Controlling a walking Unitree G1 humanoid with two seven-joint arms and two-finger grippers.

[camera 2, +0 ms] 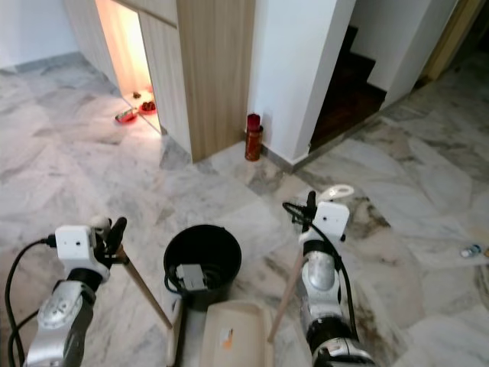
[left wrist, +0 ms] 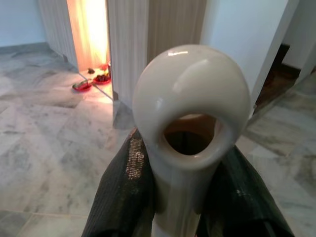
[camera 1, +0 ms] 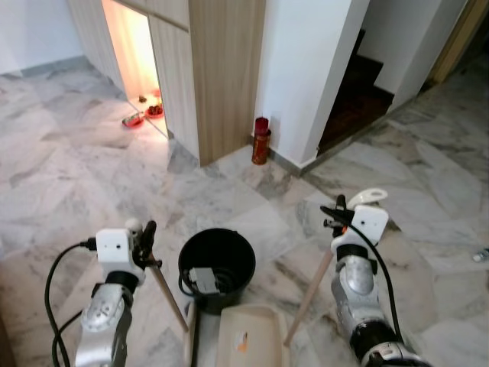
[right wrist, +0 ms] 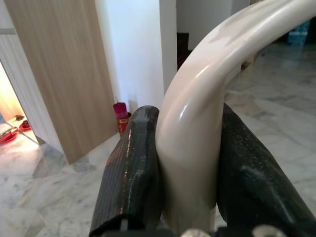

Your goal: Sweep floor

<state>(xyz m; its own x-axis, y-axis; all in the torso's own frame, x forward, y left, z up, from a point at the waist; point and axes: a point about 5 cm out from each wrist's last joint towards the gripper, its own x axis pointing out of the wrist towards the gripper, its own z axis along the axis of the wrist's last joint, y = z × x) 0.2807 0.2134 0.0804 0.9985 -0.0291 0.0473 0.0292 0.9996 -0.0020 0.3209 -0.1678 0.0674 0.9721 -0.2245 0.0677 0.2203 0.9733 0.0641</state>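
My left gripper [camera 1: 145,238] is shut on a wooden handle [camera 1: 166,294] that slants down to the right and ends by a cream piece at the dustpan's left side. Its cream looped end [left wrist: 192,111] sits between the black fingers [left wrist: 123,192]. On the other side, the right gripper [camera 1: 340,215] is shut on the cream curved grip [right wrist: 197,113] of a second wooden handle [camera 1: 309,294], which slants down toward the right side of the cream dustpan [camera 1: 250,338]. I cannot tell which handle joins the dustpan. No broom head can be made out.
A black bucket [camera 1: 218,260] with a grey box inside stands on the marble floor [camera 1: 69,176] between my arms, just behind the dustpan. Ahead are a wood-panelled wall [camera 1: 225,76], a red canister [camera 1: 261,141], red bowls [camera 1: 143,115] in a lit doorway and dark stairs [camera 1: 355,95].
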